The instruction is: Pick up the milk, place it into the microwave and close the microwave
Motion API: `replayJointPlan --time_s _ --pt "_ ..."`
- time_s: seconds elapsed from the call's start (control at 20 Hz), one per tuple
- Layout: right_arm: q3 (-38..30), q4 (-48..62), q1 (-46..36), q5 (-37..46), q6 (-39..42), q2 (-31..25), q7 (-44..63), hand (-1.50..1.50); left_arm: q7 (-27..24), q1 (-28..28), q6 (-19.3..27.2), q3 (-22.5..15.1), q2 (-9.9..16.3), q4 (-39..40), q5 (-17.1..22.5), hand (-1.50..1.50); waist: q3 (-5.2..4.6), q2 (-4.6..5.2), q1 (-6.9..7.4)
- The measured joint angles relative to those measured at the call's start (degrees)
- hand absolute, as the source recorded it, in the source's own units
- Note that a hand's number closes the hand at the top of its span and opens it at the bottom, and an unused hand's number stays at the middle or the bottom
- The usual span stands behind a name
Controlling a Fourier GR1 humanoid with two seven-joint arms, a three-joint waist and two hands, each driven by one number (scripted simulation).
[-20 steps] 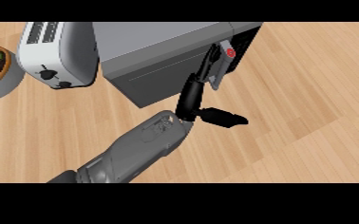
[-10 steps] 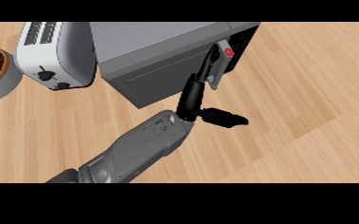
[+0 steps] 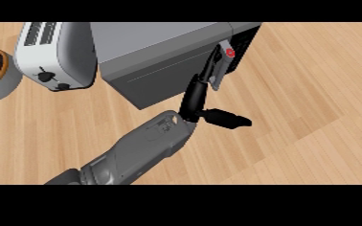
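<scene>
Counter (image 3: 297, 124): light wooden top, bearing every item below. Landmark for all positions: the microwave.

Forearm (image 3: 134, 153): grey, entering from the lower edge, angled up toward the microwave's front. Which arm it is cannot be told with certainty; from its angle it is read here as the left.

Left hand (image 3: 194, 98): black, at the microwave's front, lower right part. Fingers straight, reaching up along the door's free edge and touching it; thumb stuck out sideways, away from the microwave, over bare counter. Nothing held.

Microwave (image 3: 163, 52): grey box, seen from above, set at a slant. Its door (image 3: 219, 69) stands nearly shut, the dark control panel showing at the right end.

Milk (image 3: 230, 51): does not show.

Toaster (image 3: 53, 55): white, slots on top, just beside the microwave's left side.

Right hand: does not show.
</scene>
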Motion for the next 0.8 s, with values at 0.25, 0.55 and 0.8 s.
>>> replayJointPlan --time_s 0.25,0.55,0.8 --pt "-0.12 -0.22 -0.45 -1.03 -0.06 -0.64 0.63 -1.5 1.1 -1.94 -1.06 1.37 1.43 1.42 2.03 -1.5 0.09 -0.17 0.25" --pt "-0.57 -0.17 -0.32 -1.91 -0.44 -1.32 1.37 -1.5 2.44 -3.35 0.75 -3.02 1.54 4.47 -1.16 -1.5 0.66 -1.07 1.47" --pt "-1.14 -0.37 0.04 -2.27 -0.89 -1.72 1.77 -1.5 5.23 -5.26 2.53 -5.43 0.27 6.89 -2.54 -1.5 0.76 -1.46 2.68"
